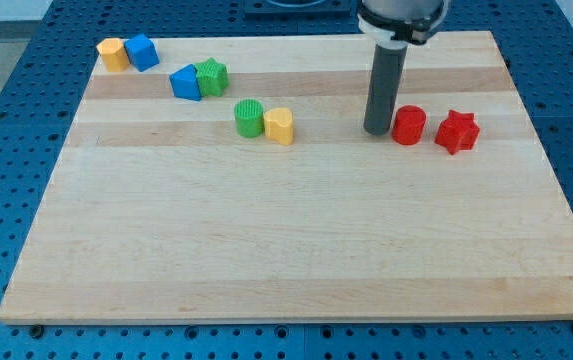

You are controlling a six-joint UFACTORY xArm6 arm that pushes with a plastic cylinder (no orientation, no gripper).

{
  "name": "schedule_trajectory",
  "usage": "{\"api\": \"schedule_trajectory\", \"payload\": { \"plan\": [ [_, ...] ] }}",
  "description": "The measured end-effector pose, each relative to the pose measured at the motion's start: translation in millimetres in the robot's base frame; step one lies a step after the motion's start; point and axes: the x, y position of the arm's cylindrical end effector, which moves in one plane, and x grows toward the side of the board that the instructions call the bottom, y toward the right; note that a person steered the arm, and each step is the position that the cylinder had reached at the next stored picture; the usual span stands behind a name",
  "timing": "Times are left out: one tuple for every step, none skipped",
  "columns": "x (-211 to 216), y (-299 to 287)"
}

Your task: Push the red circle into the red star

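Note:
The red circle [408,126] stands on the wooden board at the view's upper right. The red star [457,131] lies just to its right, with a small gap between them. My tip [377,130] is on the board right next to the red circle's left side, touching it or nearly so. The dark rod rises straight up from there to the arm at the view's top.
A green circle [249,118] and a yellow heart [280,126] sit together left of centre. A blue block [185,82] and a green star [211,76] lie further up-left. A yellow block [113,54] and a blue block [142,51] are at the top left corner. The board [286,250] rests on a blue pegboard.

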Motion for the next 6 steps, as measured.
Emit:
{"api": "schedule_trajectory", "payload": {
  "plan": [
    [3.2,10.6],
    [3.2,23.7],
    [3.2,28.8],
    [-0.8,15.6],
    [-17.6,9.1],
    [-22.7,13.5]
  ]
}}
